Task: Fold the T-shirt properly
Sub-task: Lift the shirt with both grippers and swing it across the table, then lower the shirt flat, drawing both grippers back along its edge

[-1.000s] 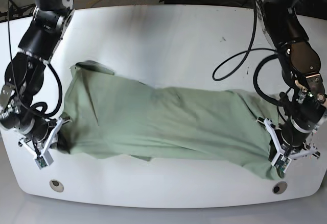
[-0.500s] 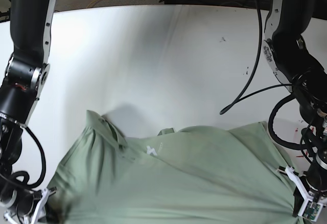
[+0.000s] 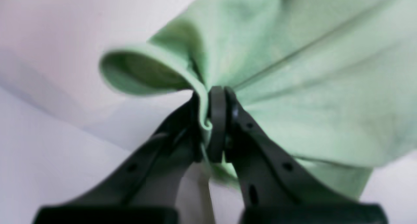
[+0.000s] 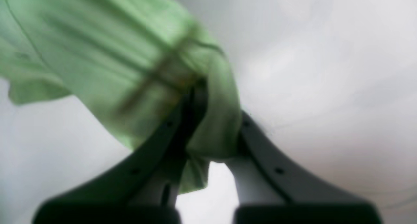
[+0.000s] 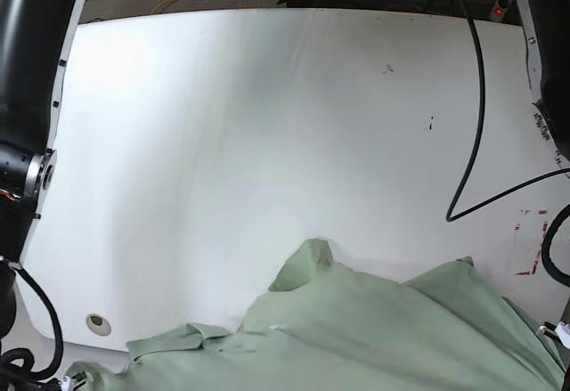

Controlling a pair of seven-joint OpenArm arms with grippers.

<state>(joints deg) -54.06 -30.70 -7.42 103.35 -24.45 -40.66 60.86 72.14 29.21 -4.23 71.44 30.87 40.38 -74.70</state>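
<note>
Both arms up w/ the T-shirt [image 5: 374,329] strung between them, cloth bunched low at the near edge of the white table [image 5: 267,124]. Left gripper [image 3: 211,126] pinched tight on a rolled hem, fabric fanning away to its right. Right gripper [image 4: 211,133] clamped on a thick fold, pics blurry. Collar [image 5: 169,342] hangs toward the near-left.

Flat white tabletop with rounded corners [image 5: 267,124] is sitting mostly bare. Pale sage-green soft-knit T-shirt [image 5: 374,329] is covering its near edge, whether resting or lifted can't tell. Small round metal insert [image 5: 99,323] is sitting near the corner.
</note>
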